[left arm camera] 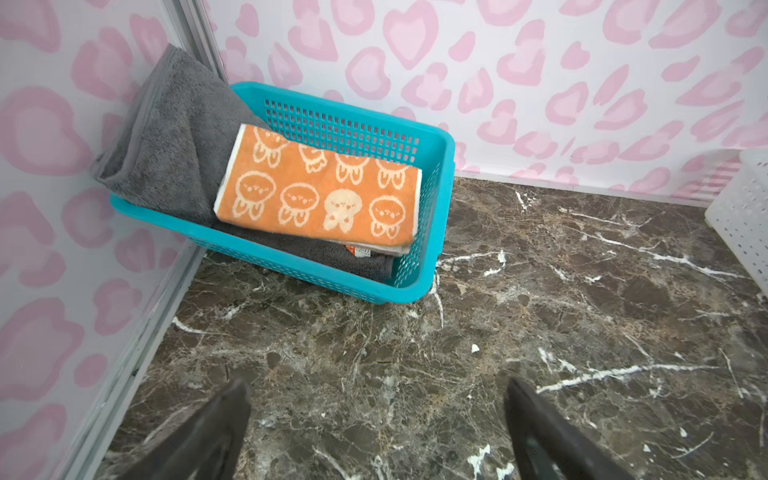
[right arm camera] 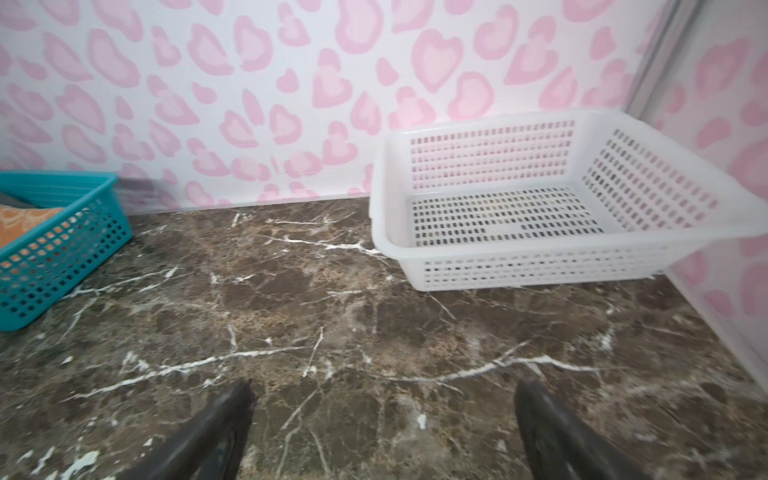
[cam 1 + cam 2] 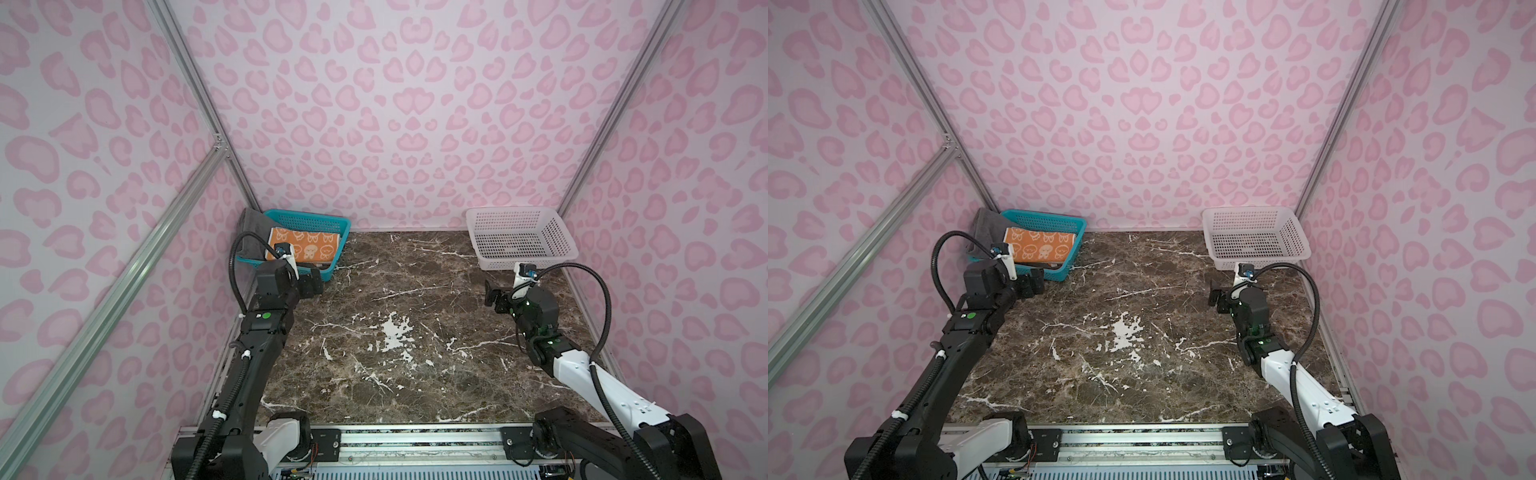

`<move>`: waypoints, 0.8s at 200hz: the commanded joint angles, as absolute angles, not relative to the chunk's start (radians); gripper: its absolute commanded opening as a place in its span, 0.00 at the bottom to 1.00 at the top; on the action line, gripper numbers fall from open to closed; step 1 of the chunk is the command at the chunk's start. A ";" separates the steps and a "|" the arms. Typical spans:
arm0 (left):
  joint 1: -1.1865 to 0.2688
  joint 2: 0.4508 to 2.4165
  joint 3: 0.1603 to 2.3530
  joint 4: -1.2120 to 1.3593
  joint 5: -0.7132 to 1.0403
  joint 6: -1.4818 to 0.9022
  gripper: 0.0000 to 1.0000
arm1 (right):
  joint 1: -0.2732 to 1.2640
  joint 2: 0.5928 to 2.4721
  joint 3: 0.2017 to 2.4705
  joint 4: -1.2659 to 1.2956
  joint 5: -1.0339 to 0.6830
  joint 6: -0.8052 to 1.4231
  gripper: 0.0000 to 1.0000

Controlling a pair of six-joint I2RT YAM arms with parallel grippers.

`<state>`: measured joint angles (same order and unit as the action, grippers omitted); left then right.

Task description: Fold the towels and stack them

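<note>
**Left gripper**: the jaws stand wide apart with nothing between them. The gripper sits over bare marble tabletop, just short of the near long wall of the teal basket and outside it.

**Right gripper**: the jaws are spread fully and hold nothing. It is well apart from the teal basket, on the opposite side of the tabletop.

**Towels**: all visible cloths are in the teal basket, which stands in the back corner on the left arm's side.
- The dark grey terry towel forms the bottom layer. One end rises over the basket's rim at the corner end and leans against the pink-patterned wall. Its other end lies flat along the basket floor.
- The orange towel with white cartoon faces is folded into a rectangle. It lies on the grey towel, inside the basket, toward the end away from the draped grey part.
- A thin cloth edge with white and orange-red print shows between the orange towel and the grey one. Its pattern cannot be made out.

**White basket**: it stands along the same back wall as the teal basket, well apart from it, in the other corner. Nothing lies in it.
</note>
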<state>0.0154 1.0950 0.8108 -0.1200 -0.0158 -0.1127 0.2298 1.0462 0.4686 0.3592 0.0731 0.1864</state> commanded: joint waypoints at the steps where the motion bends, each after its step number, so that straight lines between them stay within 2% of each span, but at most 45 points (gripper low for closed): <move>1: 0.014 1.103 0.724 0.075 -0.040 -0.155 0.97 | 0.197 1.029 0.419 0.444 0.192 0.172 0.99; 34: 0.012 1.202 0.682 0.139 -0.068 -0.129 0.97 | 0.173 1.042 0.336 0.568 0.265 0.124 0.99; 73: 0.012 1.270 0.586 0.326 -0.080 -0.103 0.97 | 0.165 1.161 0.304 0.692 0.311 0.092 0.99; 87: 0.012 1.286 0.546 0.405 -0.084 -0.097 0.97 | 0.162 1.214 0.304 0.752 0.311 0.099 0.99; 112: 0.013 1.322 0.486 0.525 -0.081 -0.092 0.97 | 0.156 1.266 0.373 0.663 0.253 0.084 0.99; 160: 0.013 1.395 0.460 0.663 -0.039 -0.048 0.97 | 0.156 1.255 0.325 0.718 0.213 0.049 1.00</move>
<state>0.0120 1.3785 0.4625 0.5133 -0.0704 -0.0921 0.1555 1.2598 0.3508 0.6613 0.2279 0.0814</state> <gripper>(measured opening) 0.971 0.996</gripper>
